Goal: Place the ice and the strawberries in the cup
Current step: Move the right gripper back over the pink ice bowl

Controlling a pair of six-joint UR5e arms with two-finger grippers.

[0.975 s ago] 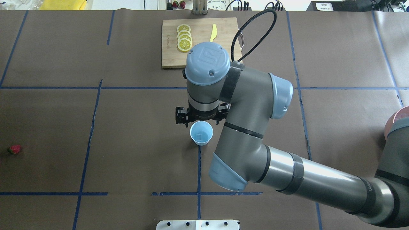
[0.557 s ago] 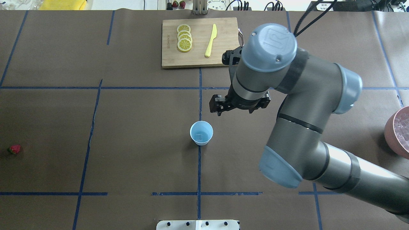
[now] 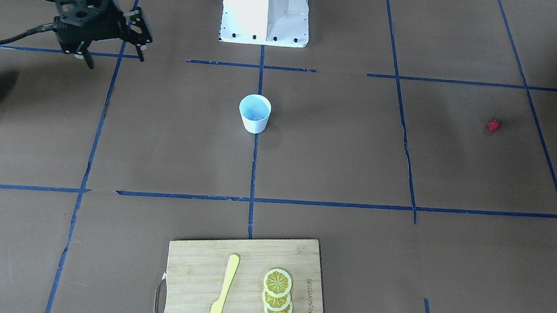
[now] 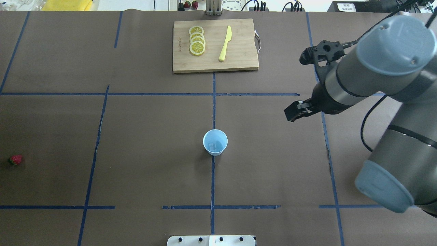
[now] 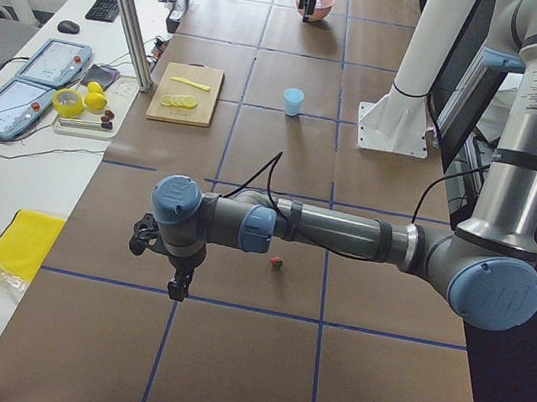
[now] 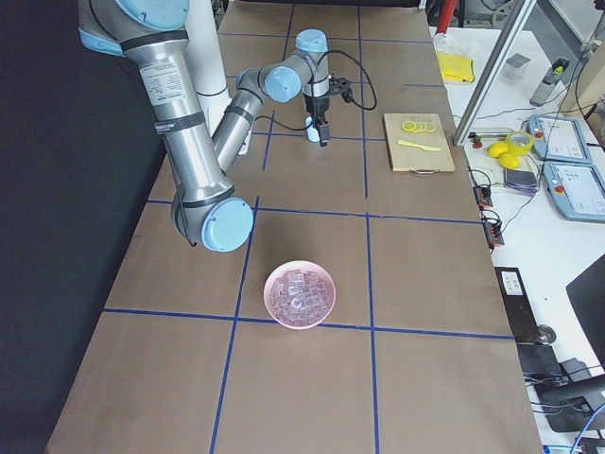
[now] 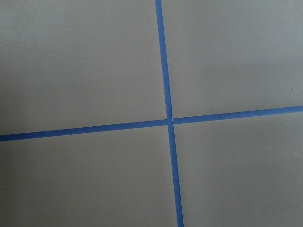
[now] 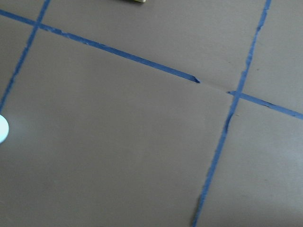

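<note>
Change: your right claw [image 3: 114,59] has pulled away from the cup [image 4: 215,142]. A second ago it hung right at the rim, then it was partway out, and now it is well apart, out toward the desk's right edge.
Right claw: its fingers are spread wide, with nothing between them.
Cup: upright at the middle of the desk, in the same spot as before, with one ice cube [image 4: 212,146] on its bottom.
Meaning: I judge one ice drop finished. The arm looks headed back to the pink bowl [image 6: 269,301] of ice near the right edge, probably for another cube.
Fruit: the strawberry [image 4: 15,159] has not moved. It lies by the desk's left edge, far from the cup, and is not yet fetched.
Left arm: the left claw [image 5: 176,291] hangs near the strawberry. You only see it from the side, so you cannot tell whether it is wide or narrow.
</note>
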